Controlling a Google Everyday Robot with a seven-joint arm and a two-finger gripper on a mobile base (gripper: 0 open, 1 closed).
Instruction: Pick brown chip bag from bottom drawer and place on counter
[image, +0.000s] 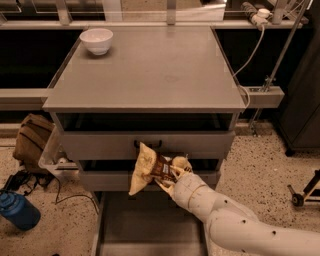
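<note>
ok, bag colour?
Bag: tan-yellow, dark brown middle; camera view. Tool holds it before the drawers.

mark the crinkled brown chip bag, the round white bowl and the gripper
crinkled brown chip bag (144, 168): camera view, tan left side
round white bowl (96, 44): camera view, front wall
gripper (171, 176): camera view, between fingertips, at bag's right edge
</note>
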